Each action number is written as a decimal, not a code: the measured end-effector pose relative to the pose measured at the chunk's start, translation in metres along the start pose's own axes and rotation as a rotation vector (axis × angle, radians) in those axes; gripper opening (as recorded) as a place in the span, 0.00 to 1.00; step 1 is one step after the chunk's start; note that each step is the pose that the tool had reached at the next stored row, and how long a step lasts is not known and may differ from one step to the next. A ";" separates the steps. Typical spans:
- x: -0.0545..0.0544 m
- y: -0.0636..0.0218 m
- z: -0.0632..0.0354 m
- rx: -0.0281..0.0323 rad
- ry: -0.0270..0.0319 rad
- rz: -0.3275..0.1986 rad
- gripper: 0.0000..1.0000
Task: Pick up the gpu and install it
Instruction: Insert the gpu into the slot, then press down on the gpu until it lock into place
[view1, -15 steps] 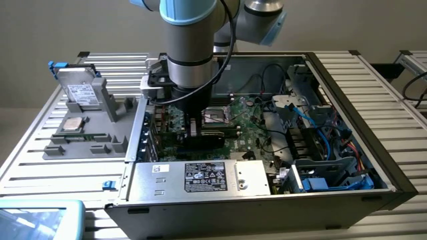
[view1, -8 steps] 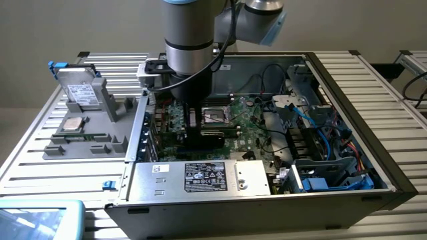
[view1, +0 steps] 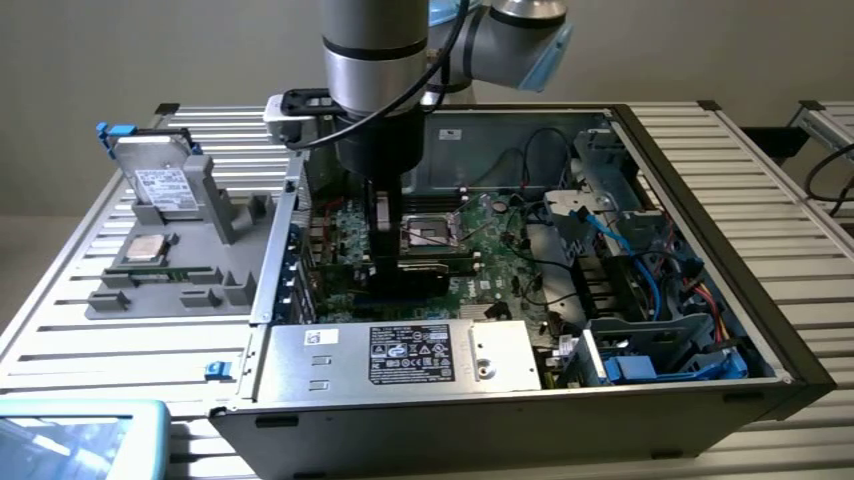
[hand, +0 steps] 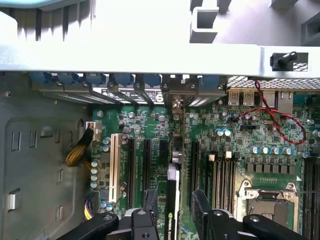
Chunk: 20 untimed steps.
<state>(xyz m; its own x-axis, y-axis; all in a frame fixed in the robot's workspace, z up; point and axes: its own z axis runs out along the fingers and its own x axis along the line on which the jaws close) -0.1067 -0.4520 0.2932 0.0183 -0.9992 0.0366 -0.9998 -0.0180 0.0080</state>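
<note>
One card sits between my two padded fingers (hand: 150, 207): the gpu (hand: 172, 200), standing edge-on and upright, its thin dark edge running away from my gripper (hand: 172, 212) toward the rear wall of the case. My fingers look part open on either side of it, not gripping it. In the exterior view my gripper (view1: 398, 255) is down inside the open computer case (view1: 694, 180), with the gpu (view1: 400, 270) low over the motherboard (view1: 501, 240), just beside the processor socket (view1: 434, 232).

Doing this well, I judge, means keeping the card square to the board and lined up along the long dark slot (hand: 165, 150) that seems to lie beneath it, with its far end meeting the open gap in the rear bracket row (hand: 175, 92). Whether the edge already touches the slot I cannot tell; the card hides the contact line. Any tilt would likely jam it, so pressure should go straight down and evenly.

Crowding is the worry. Neighbouring slots lie close on both sides, including a white slot (hand: 114, 165), and the memory slots (hand: 222, 175) stand near my other finger. Some braided yellow wires (hand: 80, 150) curl near the board's edge, and a thin red wire (hand: 280, 125) loops across it further off, well apart from the card. Outside the case, toward the exterior view's left, a hard drive (view1: 163, 185) stands in a grey fixture (view1: 187, 270)
</note>
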 end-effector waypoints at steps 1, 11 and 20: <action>0.000 0.0000 0.0000 -0.0002 0.0000 0.000 0.43; 0.000 0.0000 0.0000 -0.0044 0.0000 0.000 0.43; 0.001 0.0000 0.0000 -0.0076 0.0000 0.000 0.16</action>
<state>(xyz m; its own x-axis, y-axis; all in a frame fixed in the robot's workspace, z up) -0.1067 -0.4525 0.2932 0.0187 -0.9992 0.0365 -0.9997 -0.0182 0.0156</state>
